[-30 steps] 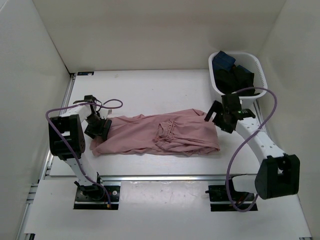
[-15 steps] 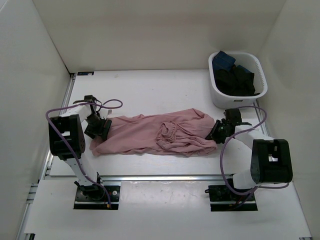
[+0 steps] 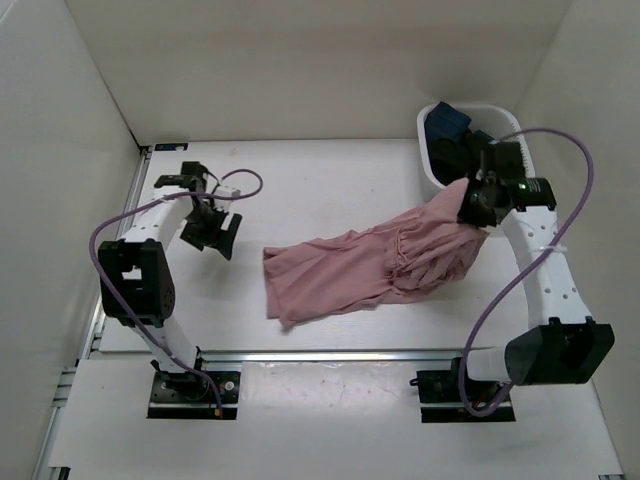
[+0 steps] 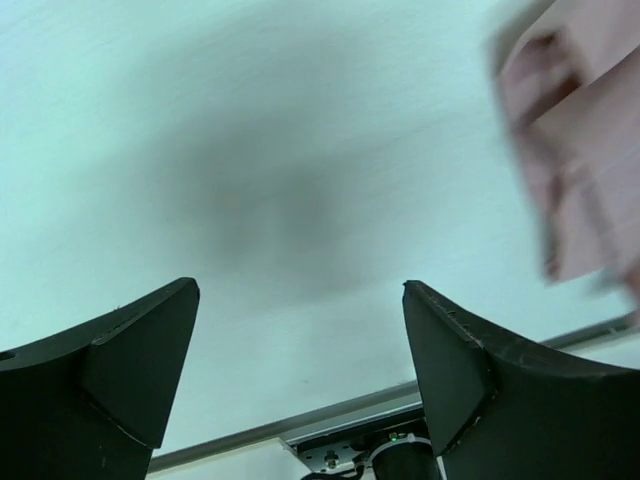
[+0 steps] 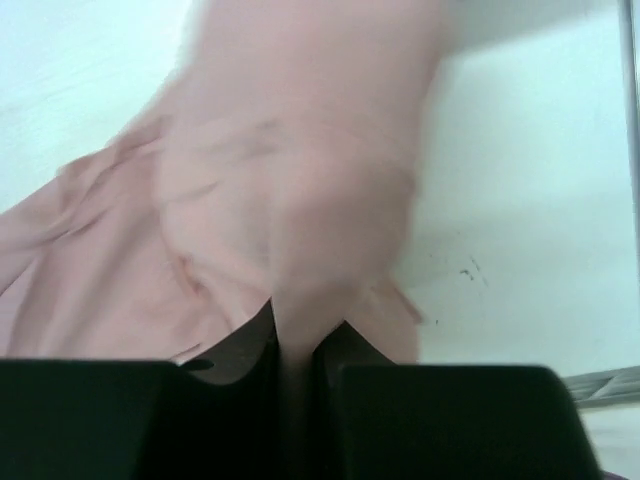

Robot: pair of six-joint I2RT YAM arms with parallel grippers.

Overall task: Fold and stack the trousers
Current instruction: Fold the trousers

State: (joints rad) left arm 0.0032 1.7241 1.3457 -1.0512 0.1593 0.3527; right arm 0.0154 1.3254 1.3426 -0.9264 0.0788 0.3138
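Folding looks barely begun: the trousers [image 3: 350, 270] sprawl rumpled across mid-frame, unfolded and unstacked, the left gripper [image 3: 217, 240] at centre left spread and empty, the right gripper [image 3: 472, 206] at upper right pinching their lifted end beside the basket [image 3: 490, 107] of dark clothes [image 3: 450, 150]

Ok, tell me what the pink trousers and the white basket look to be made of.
The trousers: thin, soft cloth, matte dusty pink, whether woven or knit cannot be told; they drape and crease loosely where the right hand pinches and lifts them. The basket: apparently moulded plastic, smooth white, judging by its rigid rounded wall and even rim.
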